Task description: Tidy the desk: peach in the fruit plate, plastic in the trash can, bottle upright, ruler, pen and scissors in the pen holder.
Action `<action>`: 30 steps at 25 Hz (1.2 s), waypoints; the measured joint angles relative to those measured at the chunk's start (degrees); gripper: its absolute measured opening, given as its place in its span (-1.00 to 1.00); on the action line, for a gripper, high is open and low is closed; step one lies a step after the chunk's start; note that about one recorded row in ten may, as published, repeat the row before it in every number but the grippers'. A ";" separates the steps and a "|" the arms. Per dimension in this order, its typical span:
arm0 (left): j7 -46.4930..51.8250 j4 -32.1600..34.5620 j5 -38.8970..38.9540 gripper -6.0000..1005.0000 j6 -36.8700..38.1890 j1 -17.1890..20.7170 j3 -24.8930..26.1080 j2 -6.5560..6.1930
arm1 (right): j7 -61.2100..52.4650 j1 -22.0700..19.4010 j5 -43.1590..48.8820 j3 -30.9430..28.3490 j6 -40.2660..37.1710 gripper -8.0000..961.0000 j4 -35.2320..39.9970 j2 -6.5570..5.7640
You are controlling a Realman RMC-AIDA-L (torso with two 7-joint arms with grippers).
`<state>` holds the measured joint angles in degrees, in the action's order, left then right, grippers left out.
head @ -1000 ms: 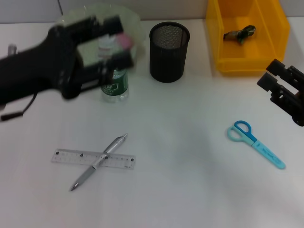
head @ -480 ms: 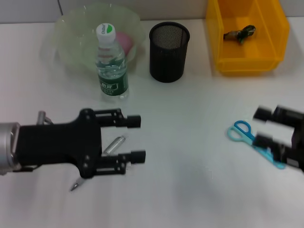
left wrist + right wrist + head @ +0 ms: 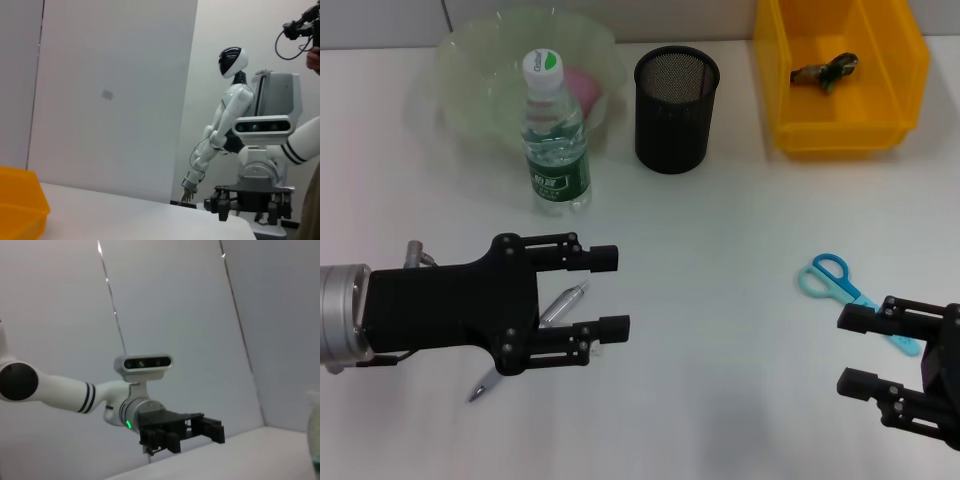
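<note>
My left gripper is open and hovers over the silver pen, which lies between its fingers; the ruler is hidden beneath it. My right gripper is open just in front of the blue scissors and covers their blade end. The bottle stands upright in front of the green fruit plate, which holds the pink peach. Behind them are the black mesh pen holder and the yellow trash can with crumpled plastic inside. The right wrist view shows the left gripper.
White desk surface lies between the two grippers. The left wrist view shows a corner of the yellow trash can, the right gripper and a humanoid robot standing beyond the desk.
The left arm left the bottle standing and came down toward the near side, over the pen and ruler. The right gripper moved from beside the bin to the scissors' near side.
</note>
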<state>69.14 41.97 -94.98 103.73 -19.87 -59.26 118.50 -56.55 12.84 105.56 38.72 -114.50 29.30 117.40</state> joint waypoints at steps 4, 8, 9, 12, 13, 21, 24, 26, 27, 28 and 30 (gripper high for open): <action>-0.23 -0.14 0.05 0.32 -0.55 -0.01 -0.27 0.04 | 0.47 -0.49 0.02 -0.59 -0.16 0.23 -0.10 0.43; -0.87 -0.32 0.11 0.32 -1.50 0.03 -0.35 0.06 | 3.94 -1.05 0.05 -0.27 -0.43 0.23 -1.69 0.75; -0.88 -0.32 0.09 0.32 -1.70 0.04 -0.35 0.06 | 5.24 -1.23 0.06 -0.20 -0.45 0.23 -2.16 0.81; -0.89 -0.48 -0.11 0.32 -2.13 0.03 -0.38 0.06 | 7.54 -1.61 0.23 -0.12 -0.46 0.23 -3.52 0.98; -0.88 -0.61 -0.17 0.32 -2.58 0.00 -0.42 0.06 | 7.83 -1.68 0.49 -0.11 -0.30 0.23 -4.09 1.10; 1.88 1.85 -2.97 0.31 -7.30 -0.53 -1.56 -0.14 | 8.68 -2.10 0.69 -0.36 0.01 0.23 -4.97 1.49; 6.98 6.69 -8.27 0.31 -9.33 -1.48 -1.93 -0.09 | 8.68 -2.02 0.70 -0.45 0.15 0.23 -5.00 1.51; 9.58 9.30 -11.28 0.31 -9.38 -2.41 -3.11 -0.03 | 8.54 -1.89 0.70 -0.49 0.48 0.23 -5.02 1.52; 11.50 11.38 -13.08 0.31 -9.40 -3.01 -4.43 0.01 | 8.42 -1.75 0.67 -0.53 0.65 0.23 -5.06 1.51; 11.50 11.38 -13.08 0.31 -9.40 -3.01 -4.43 0.01 | 8.42 -1.75 0.67 -0.53 0.65 0.23 -5.06 1.51; 21.31 18.02 -15.71 0.30 -11.29 -4.15 -8.78 0.17 | 8.37 -1.46 0.50 -0.54 0.72 0.23 -5.48 1.51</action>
<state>90.45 60.00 -110.69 92.44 -24.03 -68.04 118.67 -48.18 11.37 106.06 38.18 -113.78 23.82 118.91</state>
